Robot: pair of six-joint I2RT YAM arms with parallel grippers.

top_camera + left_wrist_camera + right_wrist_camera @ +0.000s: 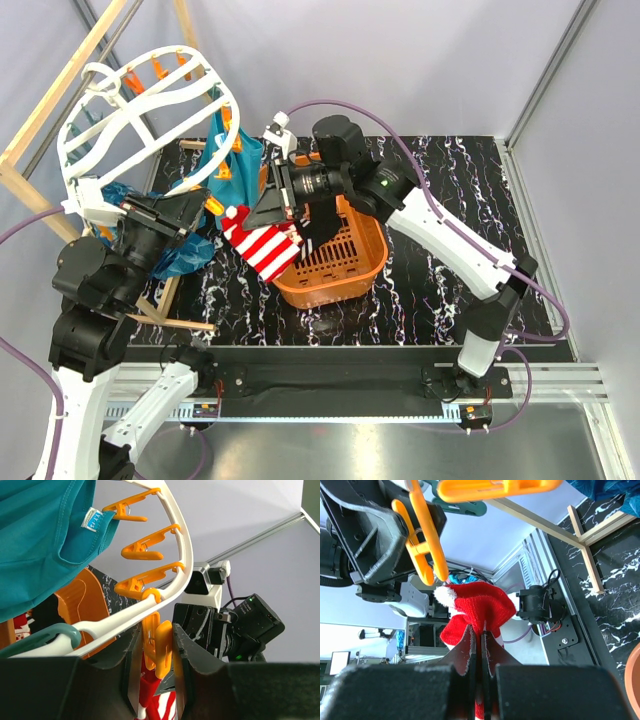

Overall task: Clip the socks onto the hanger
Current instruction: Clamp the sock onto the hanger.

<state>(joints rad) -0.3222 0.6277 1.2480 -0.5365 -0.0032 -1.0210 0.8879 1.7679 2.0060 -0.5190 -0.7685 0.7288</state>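
Note:
The white oval hanger (130, 100) hangs at the far left, with orange pegs along its rim (176, 545). My left gripper (205, 212) is shut on one orange peg (161, 647), a finger on each side of it, in the left wrist view (155, 652). My right gripper (268, 205) is shut on a red-and-white striped sock (262, 245) and holds it up just below that peg. In the right wrist view (481, 632) the sock's red cuff (480, 607) sits right under the peg's tips (425, 545). The sock also shows in the left wrist view (150, 695).
An orange basket (345, 262) stands under the right arm. Teal-blue cloths (225, 150) hang from the hanger beside the pegs. A wooden pole frame (55, 110) stands at the left, its foot on the black marbled table (450, 190).

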